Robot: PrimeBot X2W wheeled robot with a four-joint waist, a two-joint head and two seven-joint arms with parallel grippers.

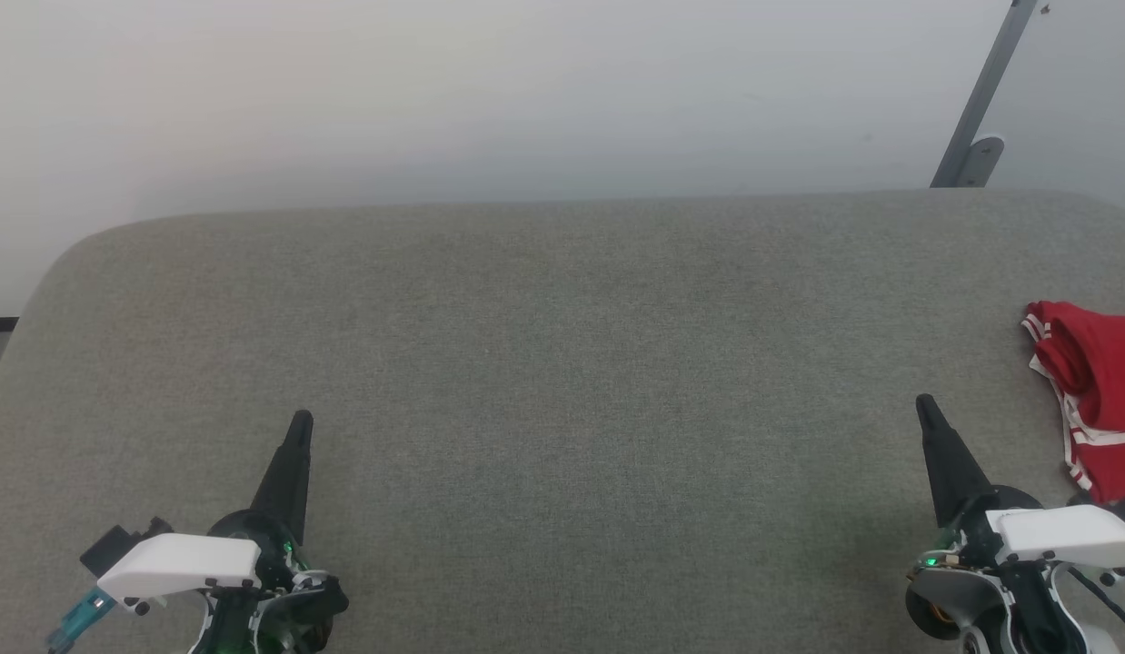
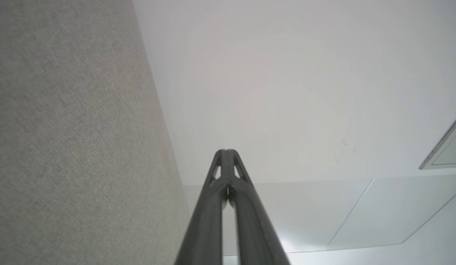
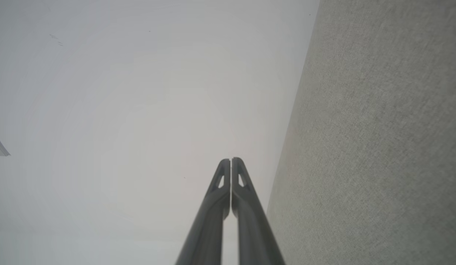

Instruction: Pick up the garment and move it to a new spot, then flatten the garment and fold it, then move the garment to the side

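— Where is the red shirt (image 1: 1103, 391)?
— The head view shows it bunched at the right edge of the grey worktop (image 1: 562, 363), near the right tool (image 1: 926, 404) but apart from it. The frame cuts it off, so it is possibly folded.
— And the tools?
— Each wrist view shows its fingers pressed together and empty. The left tool (image 1: 301, 422) lies well apart from the shirt.

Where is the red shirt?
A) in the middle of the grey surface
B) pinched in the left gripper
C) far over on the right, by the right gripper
C: the red shirt lies bunched on the grey fabric surface at the head view's right edge, beside the shut right gripper.
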